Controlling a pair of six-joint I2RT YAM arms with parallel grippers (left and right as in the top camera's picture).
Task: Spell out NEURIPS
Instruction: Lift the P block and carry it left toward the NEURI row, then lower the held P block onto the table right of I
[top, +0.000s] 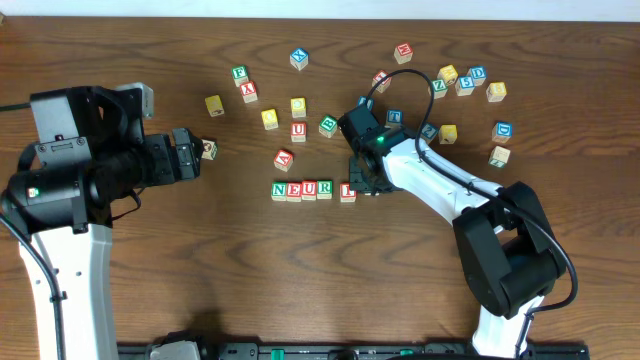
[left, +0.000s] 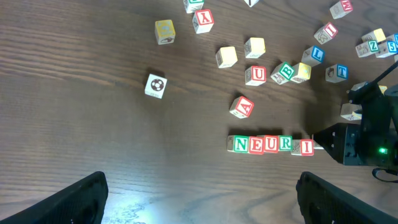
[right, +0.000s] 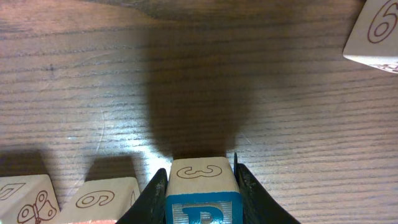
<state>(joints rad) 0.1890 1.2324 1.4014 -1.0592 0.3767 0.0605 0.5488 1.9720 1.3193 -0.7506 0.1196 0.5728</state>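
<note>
The blue P cube (right: 201, 206) is clamped by two opposite side faces between the closed fingers of the right gripper (right: 200, 177), at the I-end of the row N E U R I (top: 310, 190) in the middle of the desk (top: 150, 260). The left gripper (top: 192, 155) is held wide open and empty towards the left edge. The cube is judged light, rigid, smooth-faced wood, best taken square across parallel faces. Bare desk is offered towards the near edge, though the end cube (right: 102, 199) is crowded by one finger and loose cubes (top: 298, 105) are strewn towards the far edge.

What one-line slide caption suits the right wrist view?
Right gripper closed on the blue P cube, two more cubes beside it, on a wooden table.
</note>
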